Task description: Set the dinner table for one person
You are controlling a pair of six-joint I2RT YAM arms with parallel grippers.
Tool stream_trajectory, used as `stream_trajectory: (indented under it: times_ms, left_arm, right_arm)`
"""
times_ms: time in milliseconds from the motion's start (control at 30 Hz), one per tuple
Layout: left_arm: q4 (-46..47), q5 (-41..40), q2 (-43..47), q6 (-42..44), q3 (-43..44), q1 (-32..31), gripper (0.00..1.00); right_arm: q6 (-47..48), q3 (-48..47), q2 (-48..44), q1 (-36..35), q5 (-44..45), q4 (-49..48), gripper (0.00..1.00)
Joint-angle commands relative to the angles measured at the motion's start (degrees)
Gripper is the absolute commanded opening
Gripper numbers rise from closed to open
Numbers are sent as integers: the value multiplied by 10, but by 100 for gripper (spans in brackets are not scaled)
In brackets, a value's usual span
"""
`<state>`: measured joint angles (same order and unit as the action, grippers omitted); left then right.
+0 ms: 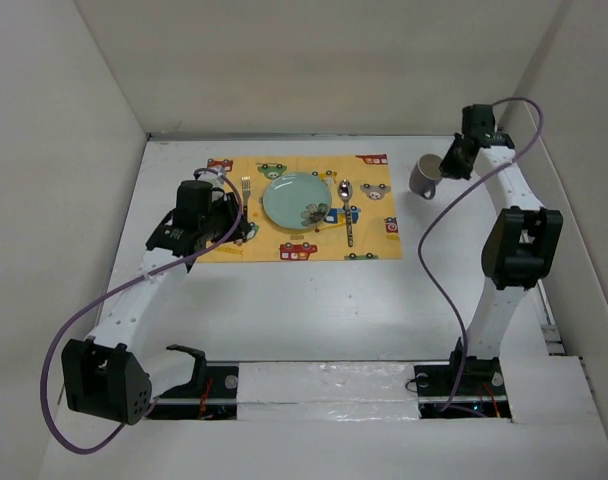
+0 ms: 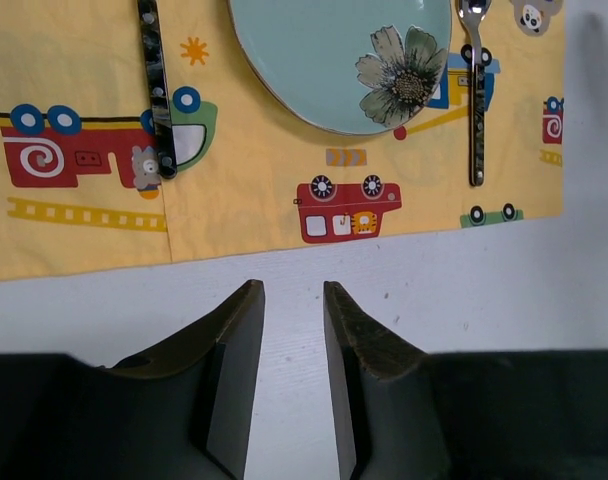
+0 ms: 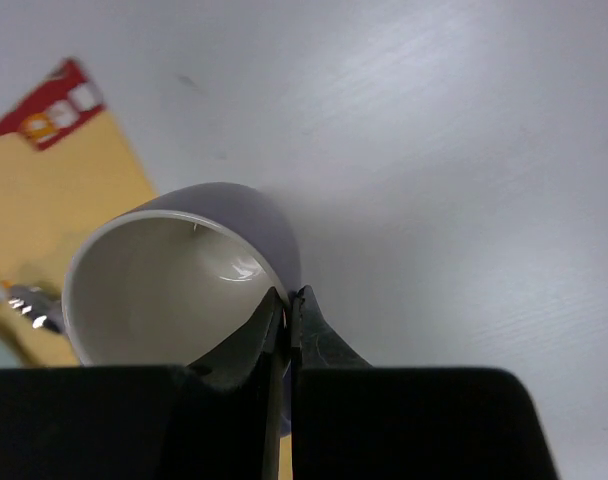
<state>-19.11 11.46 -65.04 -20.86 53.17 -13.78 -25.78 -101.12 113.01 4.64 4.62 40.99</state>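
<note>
Two white arms, black joints, purple cables.
The left arm (image 1: 134,300) and right arm (image 1: 489,310) share slim white links between boxy black joint housings (image 1: 521,245); the housing near the left base is dotted with small holes. A purple cable (image 1: 48,380) loops along the left arm, a second purple cable (image 1: 425,250) along the right. The left gripper (image 2: 294,292) has dark wedge-shaped fingers (image 2: 229,360) with greyer inner faces; the right gripper (image 3: 287,295) is black, tapering to thin tips.

A robotics lab enclosure — white panels (image 1: 334,60) wall the dinner table (image 1: 314,310), cabled arms (image 1: 494,290) bolted on.
</note>
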Motion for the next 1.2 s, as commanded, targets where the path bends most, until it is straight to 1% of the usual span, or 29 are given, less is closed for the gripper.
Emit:
stream_trajectory:
  times_ms: [0, 33, 100, 133, 200, 233, 267, 333, 367, 500, 867, 900, 933, 1000, 1033, 1167]
  left_arm:
    - [0, -10, -8, 5, 39, 1, 28]
    - [-5, -12, -9, 6, 45, 1, 30]
    - [-7, -14, -9, 6, 52, 1, 31]
    - [-7, -16, -7, 6, 55, 1, 31]
    - [-8, -19, -1, 3, 55, 1, 32]
    - [-8, -22, 1, 2, 54, 1, 32]
    - [-8, -21, 3, 0, 54, 1, 32]
    - [-13, -26, 6, -1, 52, 1, 32]
    - [-12, -28, 8, -3, 51, 1, 32]
    - [-9, -38, 9, -2, 47, 1, 32]
    - [13, -39, -22, -7, 40, 1, 33]
    - [16, -40, -25, -7, 40, 1, 33]
    - [17, -39, -25, -8, 40, 1, 33]
    - [22, -39, -29, -7, 40, 1, 33]
    - [22, -39, -29, -8, 41, 1, 33]
    - [22, -38, -39, -5, 60, 1, 33]
  right_arm:
    - [23, -118, 4, -60, -24, -21, 0]
    - [31, -156, 30, -82, -16, -5, 0]
    - [33, -190, 42, -100, -5, 8, 0]
    - [35, -222, 68, -107, -4, 15, 0]
    - [35, -253, 94, -123, -9, 21, 0]
    - [34, -269, 120, -123, -8, 29, 0]
    - [34, -306, 134, -131, -7, 33, 0]
    - [35, -346, 162, -138, 0, 54, 0]
    - [36, -384, 188, -143, 5, 60, 0]
    - [45, -452, 237, -154, 37, 81, 0]
    - [46, -440, 275, -159, 38, 66, 0]
    - [42, -440, 279, -159, 36, 64, 3]
    - [40, -438, 279, -159, 32, 63, 14]
    - [33, -436, 275, -159, 19, 57, 25]
    - [29, -435, 270, -154, 12, 53, 35]
    - [10, -431, 239, -141, -35, 36, 49]
